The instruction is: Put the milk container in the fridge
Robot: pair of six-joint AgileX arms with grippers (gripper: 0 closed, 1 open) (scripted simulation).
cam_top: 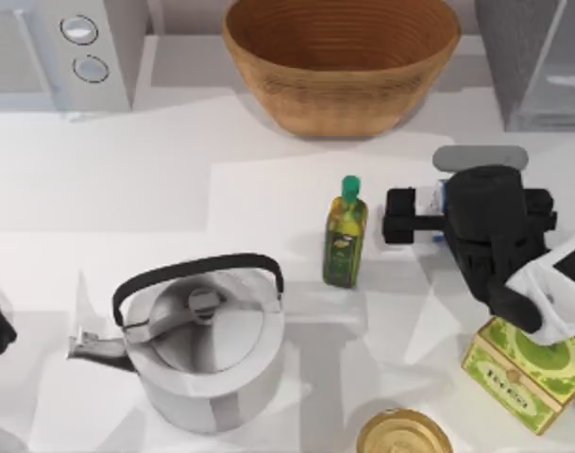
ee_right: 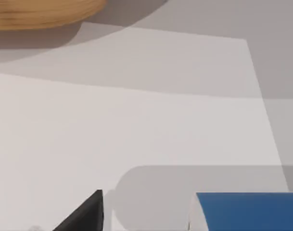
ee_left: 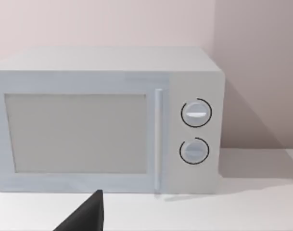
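Right tool (cam_top: 412,216), over the right half of the surface (cam_top: 126,189), just right of the oil bottle (cam_top: 345,233): whether its fingers are spread or closed cannot be told. Milk container (ee_right: 247,211): blue top band and white edge seen close under the right wrist camera; grasp unconfirmed, upright or tilted unclear. Fridge (cam_top: 528,57): grey cabinet, back right corner, pale door panel apparently closed. Judgement: early stage; carrying, door opening and placing remain. Left arm: parked at left edge.
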